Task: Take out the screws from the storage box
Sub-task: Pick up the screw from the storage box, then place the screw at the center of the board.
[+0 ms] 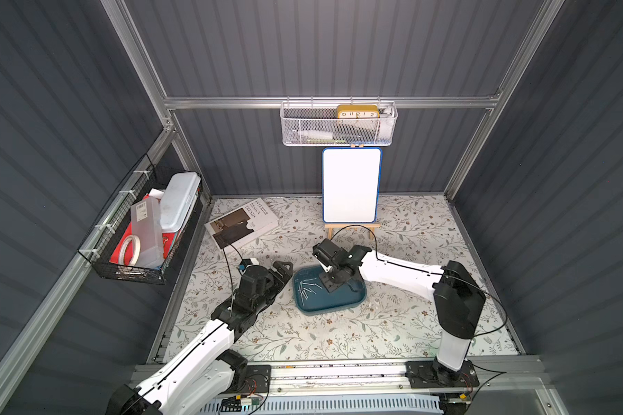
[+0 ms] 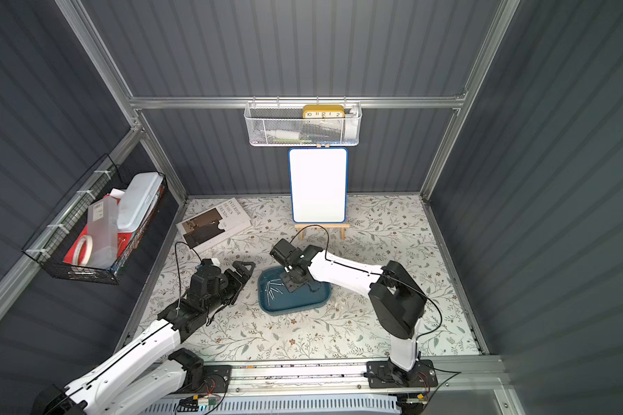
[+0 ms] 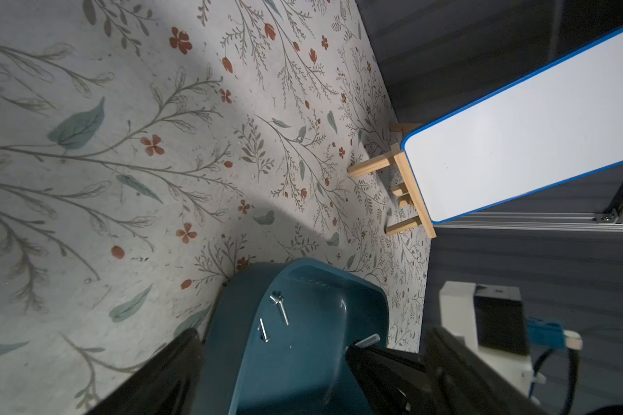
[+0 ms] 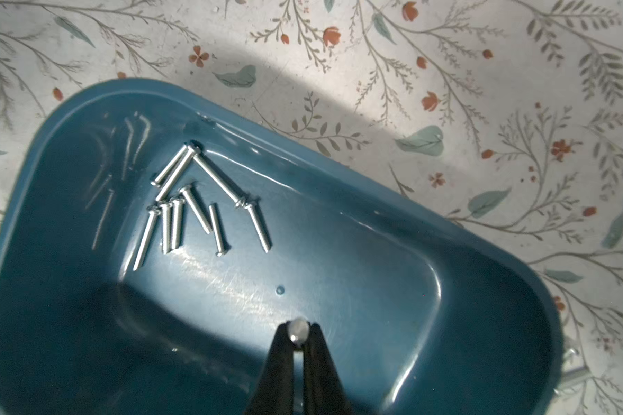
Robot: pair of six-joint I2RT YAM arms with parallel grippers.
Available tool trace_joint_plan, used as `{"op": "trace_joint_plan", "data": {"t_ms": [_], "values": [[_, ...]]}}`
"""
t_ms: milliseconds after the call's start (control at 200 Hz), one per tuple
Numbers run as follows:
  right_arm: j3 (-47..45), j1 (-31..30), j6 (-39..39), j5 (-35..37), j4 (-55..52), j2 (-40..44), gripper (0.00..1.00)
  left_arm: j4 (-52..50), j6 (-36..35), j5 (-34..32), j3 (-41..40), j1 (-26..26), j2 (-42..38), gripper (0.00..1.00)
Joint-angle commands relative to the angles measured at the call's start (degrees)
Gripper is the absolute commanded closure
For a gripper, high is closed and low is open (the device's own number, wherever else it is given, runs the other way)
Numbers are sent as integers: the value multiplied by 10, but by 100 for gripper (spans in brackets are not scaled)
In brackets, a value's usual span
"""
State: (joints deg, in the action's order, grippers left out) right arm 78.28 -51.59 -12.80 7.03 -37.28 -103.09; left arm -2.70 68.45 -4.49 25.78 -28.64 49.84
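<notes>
Pinching a single screw (image 4: 298,328) between its closed tips, the right end effector (image 4: 299,337) hangs over the bare floor of the storage box (image 4: 374,287). Most of the other screws (image 4: 195,204) lie in a loose cluster well apart from it, toward the box's left end, some touching or crossing one another. The box sits on the flowered surface (image 1: 303,341) between the two arms. In both top views the right arm (image 1: 400,273) reaches across the box's right half and hides that part of it.

The left end effector (image 1: 279,282) hovers just beside the box's left edge with its fingers spread wide and nothing between them but a corner of the box, as the left wrist view shows.

Behind the box a whiteboard (image 1: 351,185) stands on a small wooden easel (image 1: 353,228), and the right arm's cable (image 1: 360,227) loops in front of it. A book (image 1: 241,222) lies at the rear left. A black wire basket (image 1: 123,273) hangs on the left wall. A white mesh basket (image 1: 339,134) on the rear rail holds a yellow clock (image 1: 358,111).
</notes>
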Motion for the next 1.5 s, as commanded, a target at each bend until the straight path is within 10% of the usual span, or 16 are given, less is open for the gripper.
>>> {"op": "trace_joint_plan", "data": {"t_ms": [0, 740, 1496], "values": [[-24, 11, -27, -1, 1, 41, 94, 29, -15, 17, 6, -2, 13, 1], [-171, 228, -29, -41, -34, 237, 95, 67, -25, 45, 32, -2, 71, 2], [-188, 297, -32, -60, -16, 90, 95, 62, -30, 43, 25, -2, 65, 2]]}}
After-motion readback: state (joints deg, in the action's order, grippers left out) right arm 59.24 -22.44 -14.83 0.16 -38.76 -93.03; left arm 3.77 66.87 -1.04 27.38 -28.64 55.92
